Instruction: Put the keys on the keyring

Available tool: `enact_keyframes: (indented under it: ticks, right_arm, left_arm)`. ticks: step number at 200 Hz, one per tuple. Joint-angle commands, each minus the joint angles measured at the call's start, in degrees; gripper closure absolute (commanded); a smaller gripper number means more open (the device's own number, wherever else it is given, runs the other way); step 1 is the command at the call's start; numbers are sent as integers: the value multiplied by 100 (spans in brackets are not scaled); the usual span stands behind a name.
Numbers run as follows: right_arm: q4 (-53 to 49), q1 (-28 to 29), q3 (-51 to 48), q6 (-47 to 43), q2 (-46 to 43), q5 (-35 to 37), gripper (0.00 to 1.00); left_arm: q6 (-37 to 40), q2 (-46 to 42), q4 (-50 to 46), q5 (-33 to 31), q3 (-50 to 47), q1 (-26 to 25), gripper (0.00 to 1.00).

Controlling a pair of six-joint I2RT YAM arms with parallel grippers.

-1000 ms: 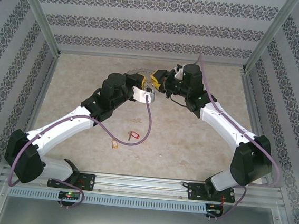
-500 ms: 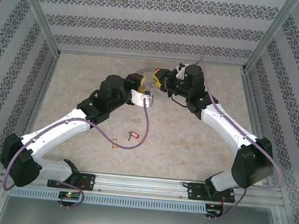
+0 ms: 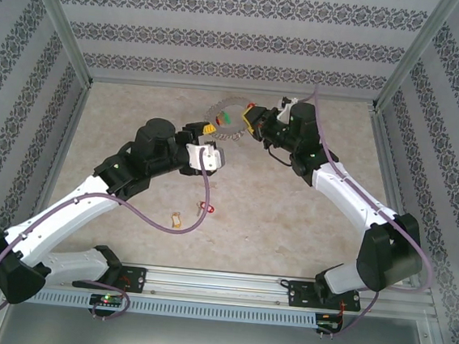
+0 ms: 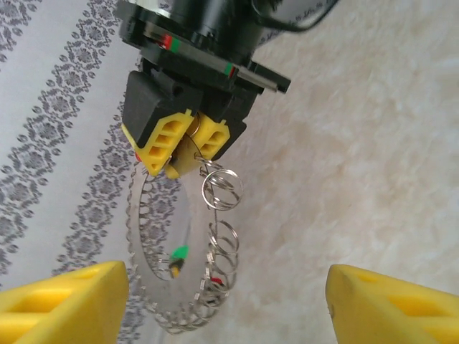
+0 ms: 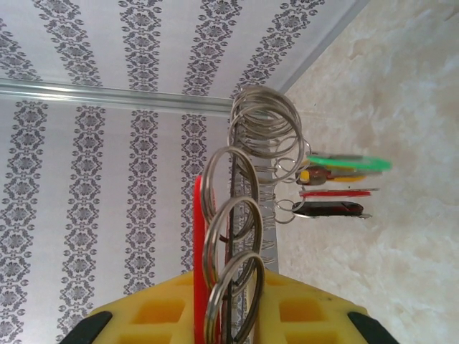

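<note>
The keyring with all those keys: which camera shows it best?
The left wrist view: the keyring faces the camera almost whole, pinched by the right end effector. The right wrist view sees the keyring edge-on and close; the top view shows the keyring small and round.

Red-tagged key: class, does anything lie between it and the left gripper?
Nothing solid. The open left gripper faces the keyring; the red-tagged key lies apart on the table, with that arm's purple cable looping beside it.
</note>
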Motion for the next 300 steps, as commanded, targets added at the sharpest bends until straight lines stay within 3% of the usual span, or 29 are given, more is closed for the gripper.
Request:
enact_keyframes:
  ticks: [1, 27, 61, 84, 137, 197, 255, 300]
  right_arm:
    - [609, -88, -60, -219, -185, -269, 93]
    - [582, -234, -158, -405, -241, -472, 93]
    - [618, -340, -255, -643, -332, -640, 93]
    - [628, -353, -218, -863, -326, -947, 94]
    - [602, -369, -104, -1200, -295, -1907, 94]
    - [555, -368, 132, -1382, -120, -2542, 94]
    - [531, -329, 299, -1490, 27, -2956, 94]
    - [466, -317, 375, -1660, 121, -3139, 94]
  left_arm:
    - [-2055, -33, -322, 456, 389, 299, 24]
    - [-4117, 212, -446, 1878, 751, 1316, 22]
    - [-7398, 806, 508, 3608, 844, 2575, 21]
    - [-8481, 1567, 511, 4484, 1341, 2923, 24]
    - [-8583, 2622, 234, 4996, 2220, 2988, 22]
    - [-7133, 3499, -1555, 5181, 3506, 2960, 20]
    - [-6028, 4246, -3124, 5754, 4437, 2812, 20]
    - [-5674, 4302, -3303, 6438, 4531, 2724, 33]
